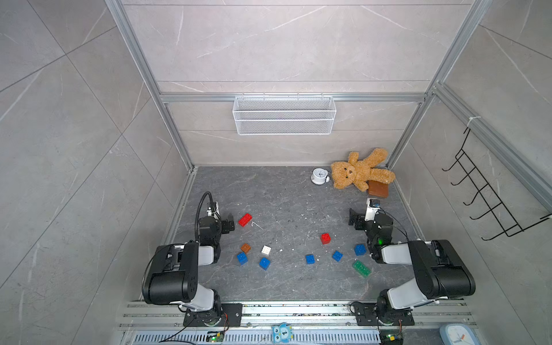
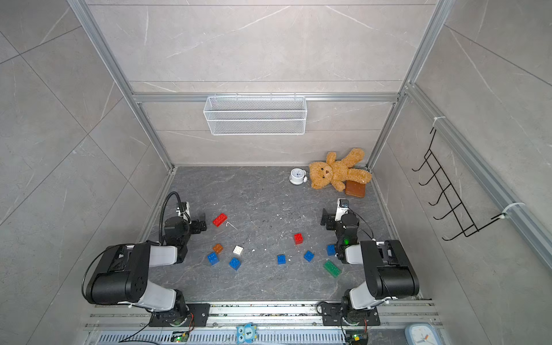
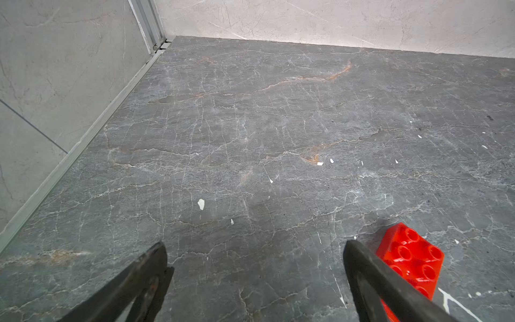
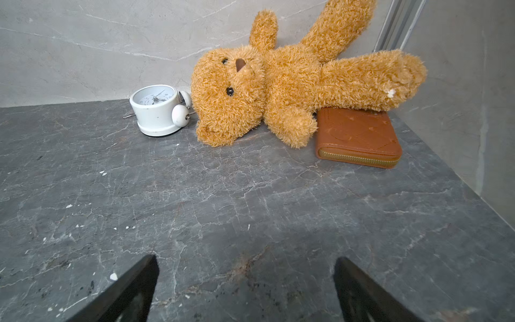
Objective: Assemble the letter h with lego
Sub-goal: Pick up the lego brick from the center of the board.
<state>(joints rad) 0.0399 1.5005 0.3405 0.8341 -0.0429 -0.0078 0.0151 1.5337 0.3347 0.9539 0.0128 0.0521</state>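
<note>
Although the job was a letter h, nothing was built yet: every piece of the lego [image 1: 310,259] lay loose and single on the table [image 1: 283,194], no two stacked or touching. By my reading, the whole letter was left to do.

Over on one side, the left gripper [image 3: 255,245] was spread wide and empty, low over the surface, with the long red brick [image 1: 245,219] just beside one finger. Opposite, the right gripper [image 4: 245,259] gaped just as wide, empty too, facing the far corner.

Near the left arm sat a brown brick [image 1: 245,247], a white brick [image 1: 266,250] and two blue squares [image 1: 264,263]. Nearer the right arm were a red square [image 1: 325,238], three more blue ones and a long green brick [image 1: 361,268], which looked slightly see-through.

All of it was hard, glossy, studded plastic, boxy and crisp-edged, on dark veined stone flecked with white chips.
</note>
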